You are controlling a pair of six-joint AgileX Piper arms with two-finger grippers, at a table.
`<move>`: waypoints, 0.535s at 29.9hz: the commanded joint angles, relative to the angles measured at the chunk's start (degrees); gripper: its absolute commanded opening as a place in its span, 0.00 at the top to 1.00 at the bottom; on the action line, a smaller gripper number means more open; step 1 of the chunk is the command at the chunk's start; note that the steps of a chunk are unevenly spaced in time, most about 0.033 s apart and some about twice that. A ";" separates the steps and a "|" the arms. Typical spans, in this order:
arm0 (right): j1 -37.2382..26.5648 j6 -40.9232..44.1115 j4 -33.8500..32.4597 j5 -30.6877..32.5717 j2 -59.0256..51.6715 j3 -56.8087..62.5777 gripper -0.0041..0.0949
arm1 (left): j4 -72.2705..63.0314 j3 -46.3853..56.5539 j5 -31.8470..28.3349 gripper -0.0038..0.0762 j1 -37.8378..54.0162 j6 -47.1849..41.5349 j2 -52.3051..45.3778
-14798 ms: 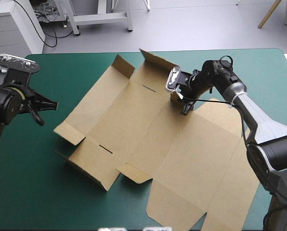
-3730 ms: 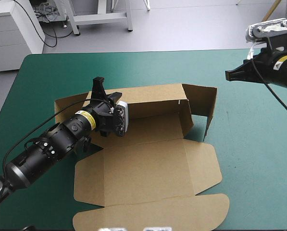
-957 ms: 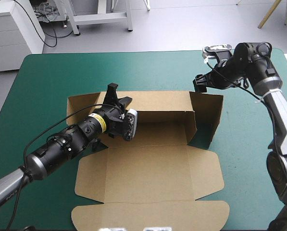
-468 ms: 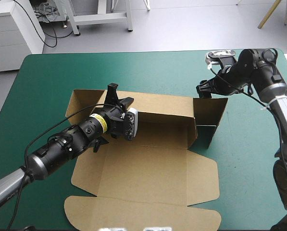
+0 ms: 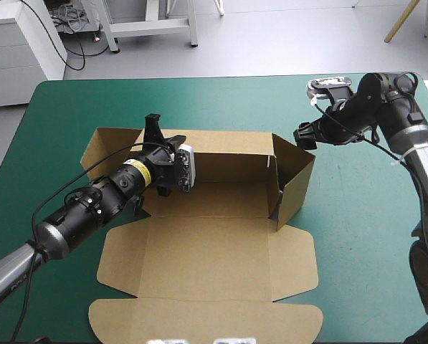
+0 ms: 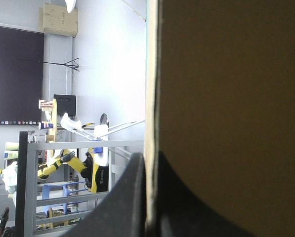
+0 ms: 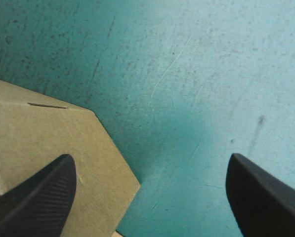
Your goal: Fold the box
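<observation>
Box (image 5: 214,236) sits mid-tabletop, a little toward the near edge. The tray's long axis runs left to right, roughly parallel to the far edge of the table (image 5: 70,100), and its open side faces up. The lid panel lies flat on the teal-green cover, pointing at the near edge, and its rounded tuck flap almost reaches that edge.

The back wall is raised along the far side of the tray. The right end wall is also up, angled in toward the tray floor. The left end flap is partly raised.

Left gripper (image 5: 162,132) comes in low across the box's left half and is clamped on the top rim of the back wall, toward its left end. In the left wrist view the black fingers of this gripper (image 6: 149,197) are pinched all but together, with the edge of the brown board (image 6: 226,98) rising between them.

Right gripper (image 5: 305,136) is at the box's far right corner, by the top of the end wall; contact cannot be judged. In its own view the gripper (image 7: 147,197) has its fingers spread wide. A corner of board (image 7: 43,133) with a short slit lies ahead of one finger, and bare cover (image 7: 187,74) shows between the two
</observation>
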 commanded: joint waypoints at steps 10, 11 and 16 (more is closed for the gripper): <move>-0.29 -2.84 9.36 -1.13 -5.07 -1.45 0.21 | -0.32 -1.94 -3.78 0.96 0.66 -1.02 -1.65; -0.29 -2.84 9.36 -1.13 -5.66 -1.36 0.21 | -0.32 -1.94 -3.78 0.96 0.66 -1.02 -1.65; -0.29 -5.27 9.46 -1.13 -8.96 3.86 0.21 | -0.32 -1.94 -3.78 0.96 0.66 -1.02 -1.65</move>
